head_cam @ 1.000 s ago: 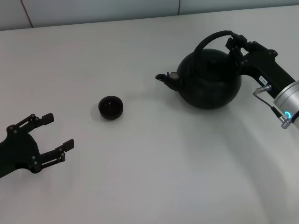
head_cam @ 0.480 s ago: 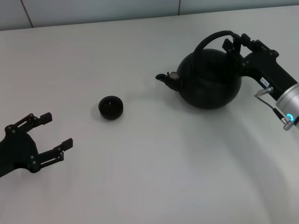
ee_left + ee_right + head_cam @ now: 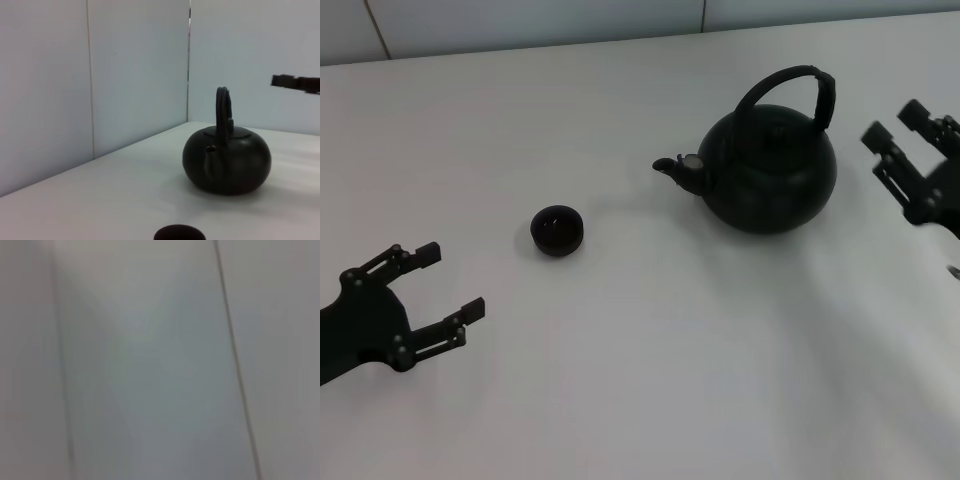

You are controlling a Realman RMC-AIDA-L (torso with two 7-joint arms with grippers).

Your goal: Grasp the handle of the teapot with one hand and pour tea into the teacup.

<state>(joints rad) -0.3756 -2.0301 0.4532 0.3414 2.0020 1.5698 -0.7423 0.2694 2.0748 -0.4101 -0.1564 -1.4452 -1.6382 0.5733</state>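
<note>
The round black teapot (image 3: pixel 767 172) stands upright on the white table, spout pointing left, its arched handle (image 3: pixel 796 84) free above the lid. The small black teacup (image 3: pixel 558 230) sits to the left of the spout. My right gripper (image 3: pixel 894 122), the hand, is open at the right edge, apart from the handle, holding nothing. Near the front left my left gripper (image 3: pixel 451 281) rests open and empty. The left wrist view shows the teapot (image 3: pixel 226 157) side-on, its handle (image 3: pixel 223 111), the teacup rim (image 3: pixel 179 233) and the far right gripper (image 3: pixel 296 83).
The white table (image 3: pixel 640 380) meets a pale wall (image 3: pixel 520 20) along the back. The right wrist view shows only pale wall panels with a seam (image 3: pixel 235 360).
My right gripper has let go of the teapot handle and pulled back to the right, its fingers now open. The teapot and teacup stay put. The left gripper barely shifted.
</note>
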